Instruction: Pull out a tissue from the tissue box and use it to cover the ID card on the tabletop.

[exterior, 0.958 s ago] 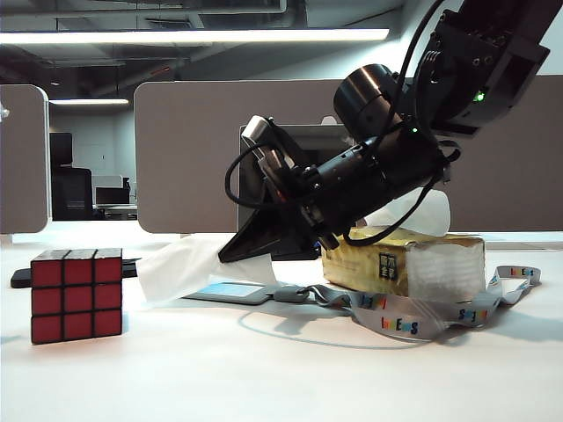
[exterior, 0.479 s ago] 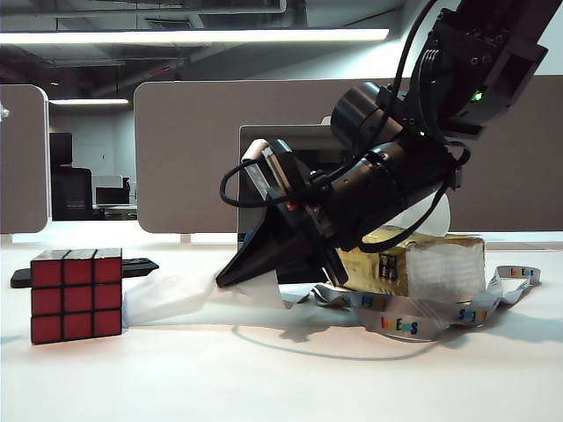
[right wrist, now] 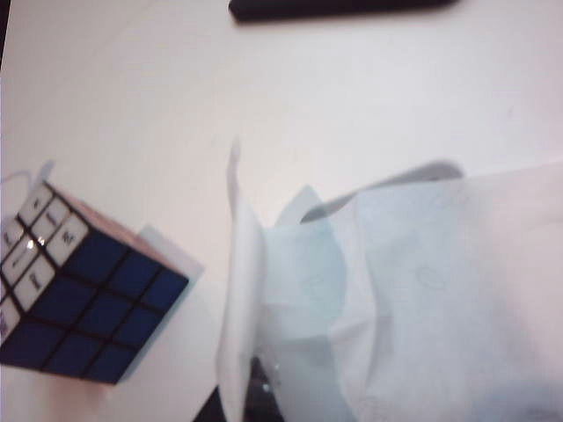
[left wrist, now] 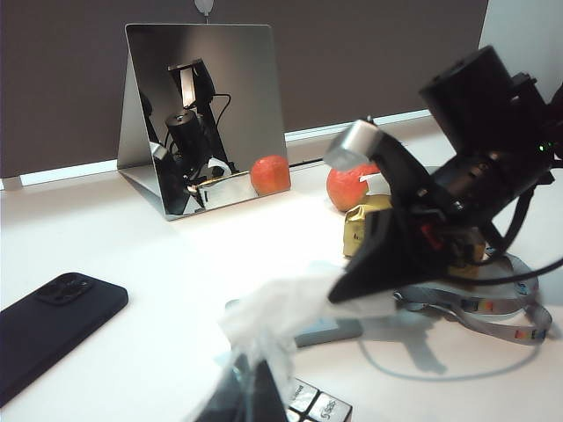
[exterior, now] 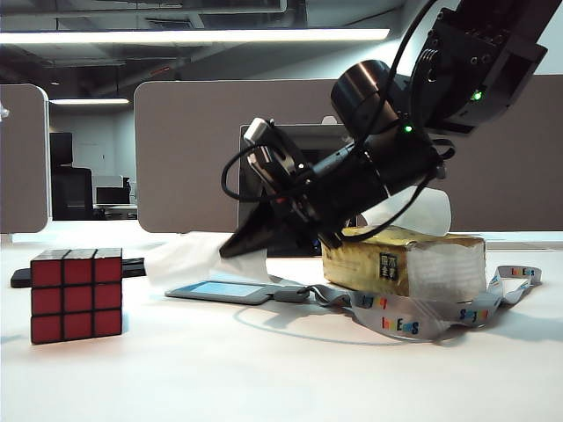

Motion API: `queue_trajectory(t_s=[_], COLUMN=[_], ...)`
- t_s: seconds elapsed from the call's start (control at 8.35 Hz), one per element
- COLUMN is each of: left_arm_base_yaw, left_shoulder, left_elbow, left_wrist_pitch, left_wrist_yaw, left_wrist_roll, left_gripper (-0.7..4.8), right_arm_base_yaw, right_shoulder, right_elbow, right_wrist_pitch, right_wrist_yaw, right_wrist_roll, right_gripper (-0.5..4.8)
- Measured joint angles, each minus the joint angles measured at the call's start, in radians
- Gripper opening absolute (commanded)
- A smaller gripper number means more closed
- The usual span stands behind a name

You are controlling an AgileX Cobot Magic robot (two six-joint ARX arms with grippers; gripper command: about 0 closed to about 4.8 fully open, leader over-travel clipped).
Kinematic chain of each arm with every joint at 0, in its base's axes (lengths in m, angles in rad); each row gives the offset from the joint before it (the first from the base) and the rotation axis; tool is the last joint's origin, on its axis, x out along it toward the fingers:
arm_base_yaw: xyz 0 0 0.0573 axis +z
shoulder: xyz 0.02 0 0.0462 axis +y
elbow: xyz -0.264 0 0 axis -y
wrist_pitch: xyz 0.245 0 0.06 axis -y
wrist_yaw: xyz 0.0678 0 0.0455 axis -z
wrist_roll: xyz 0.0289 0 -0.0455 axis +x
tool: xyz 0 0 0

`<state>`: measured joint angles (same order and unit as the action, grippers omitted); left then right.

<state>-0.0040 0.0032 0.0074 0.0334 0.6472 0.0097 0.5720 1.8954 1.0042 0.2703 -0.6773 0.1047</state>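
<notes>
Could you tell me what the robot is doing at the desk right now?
The right gripper, shut on a thin white tissue, holds it just above the light blue ID card with the grey printed lanyard, which lies uncovered on the white tabletop. The golden-yellow soft tissue pack sits behind the arm, and a red-faced puzzle cube stands off to the side. The left gripper is out of view.

you see the right arm (exterior: 457, 61) as matte black blocky housings with a round black motor drum, small green lights and looped black cables. its right gripper (exterior: 236, 248) tapers to a dark wedge, with a silver-grey camera block on top.
</notes>
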Motion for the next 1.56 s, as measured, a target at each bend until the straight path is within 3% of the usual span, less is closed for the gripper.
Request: queue_trajectory(t_s=[0.24, 0.36, 0.48, 0.6, 0.72, 0.96, 1.2, 1.32, 1.56], left_arm_base_yaw=[0.000, 0.000, 0.000, 0.000, 0.000, 0.000, 0.000, 0.000, 0.000], left_shoulder=[0.000, 0.000, 0.000, 0.000, 0.000, 0.000, 0.000, 0.000, 0.000], left_elbow=[0.000, 0.000, 0.000, 0.000, 0.000, 0.000, 0.000, 0.000, 0.000], left_wrist_pitch=[0.000, 0.000, 0.000, 0.000, 0.000, 0.000, 0.000, 0.000, 0.000], left_wrist_yaw=[0.000, 0.000, 0.000, 0.000, 0.000, 0.000, 0.000, 0.000, 0.000], left_wrist_roll=[0.000, 0.000, 0.000, 0.000, 0.000, 0.000, 0.000, 0.000, 0.000], left_gripper=[-0.06, -0.06, -0.06, -0.06, -0.06, -0.06, -0.06, -0.06, -0.06], right_arm_base_yaw=[-0.001, -0.001, 0.000, 0.000, 0.000, 0.000, 0.000, 0.000, 0.000], right_shoulder=[0.000, 0.000, 0.000, 0.000, 0.000, 0.000, 0.000, 0.000, 0.000], right_elbow=[0.001, 0.000, 0.000, 0.000, 0.000, 0.000, 0.000, 0.001, 0.000], right_wrist_pitch=[0.028, 0.028, 0.028, 0.031, 0.031, 0.031, 0.035, 0.040, 0.275], right_wrist_yaw=[0.031, 0.038, 0.052, 0.057, 0.056, 0.053, 0.053, 0.052, -0.016], right_wrist_roll=[0.000, 0.000, 0.000, 0.000, 0.000, 0.000, 0.000, 0.000, 0.011], right_gripper=[0.00, 0.37, 1.77, 2.40, 3.39, 4.23, 4.23, 2.28, -0.01])
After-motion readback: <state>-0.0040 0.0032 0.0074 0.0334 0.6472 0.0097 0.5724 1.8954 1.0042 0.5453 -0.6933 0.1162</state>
